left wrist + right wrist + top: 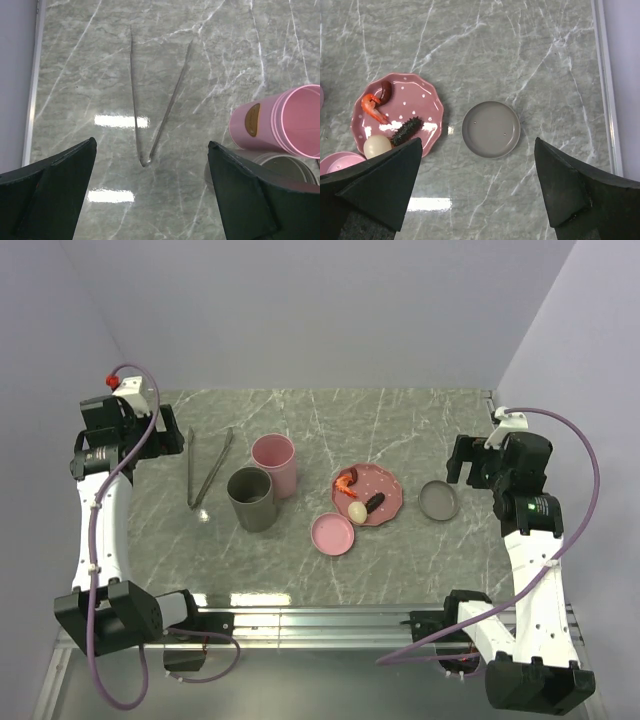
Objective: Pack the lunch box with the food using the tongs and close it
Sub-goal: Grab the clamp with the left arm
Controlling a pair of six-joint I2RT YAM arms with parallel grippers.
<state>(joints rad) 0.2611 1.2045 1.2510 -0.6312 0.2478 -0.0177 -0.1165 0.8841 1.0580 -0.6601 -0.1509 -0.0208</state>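
Note:
The grey metal tongs (208,468) (171,102) lie flat on the table's left side, their joined end toward my left gripper (168,437) (151,142), which hangs open and empty above them. The food sits on a pink speckled plate (387,480) (415,97): an orange-red shrimp (346,480) (372,107), a cream egg-shaped lump (357,511) (377,146) and a dark spiky stick (374,503) (406,131). The lunch box shows as a pink tub (273,462) and a grey tub (251,498), both without lids. My right gripper (462,465) (478,140) hovers open right of the plate.
A pink lid (332,534) lies in front of the plate. A grey lid (439,500) (491,129) lies to the plate's right, under my right gripper. A small dark red curved piece (385,90) rests by the shrimp. Walls close in the table at the back and sides.

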